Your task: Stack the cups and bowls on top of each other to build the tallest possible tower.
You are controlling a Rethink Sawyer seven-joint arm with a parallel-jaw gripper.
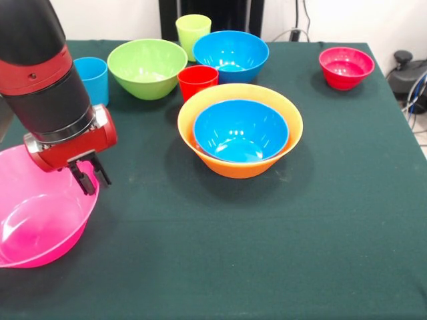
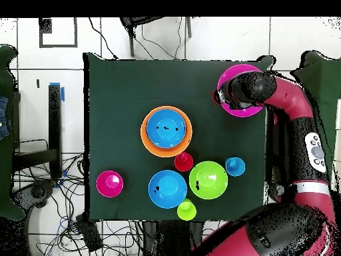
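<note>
My gripper (image 1: 91, 176) is at the near right rim of the large pink bowl (image 1: 40, 220) on the table's left edge, fingers close together on the rim. In the overhead view the arm covers most of this bowl (image 2: 250, 110). The tower is the big orange bowl (image 1: 240, 167) with a blue bowl (image 1: 240, 130) nested inside, mid-table. Behind it stand the red cup (image 1: 197, 81), a second blue bowl (image 1: 230, 53), the lime green bowl (image 1: 147, 67), the lime green cup (image 1: 193, 32) and the light blue cup (image 1: 92, 79). The small red bowl (image 1: 345, 67) sits far right. The purple bowl is out of view.
The green table cloth (image 1: 267, 253) ends close to the pink bowl at the left. Cables and black equipment (image 1: 407, 73) lie beyond the right edge. The robot's pedestal (image 1: 220, 10) is out of view to the left.
</note>
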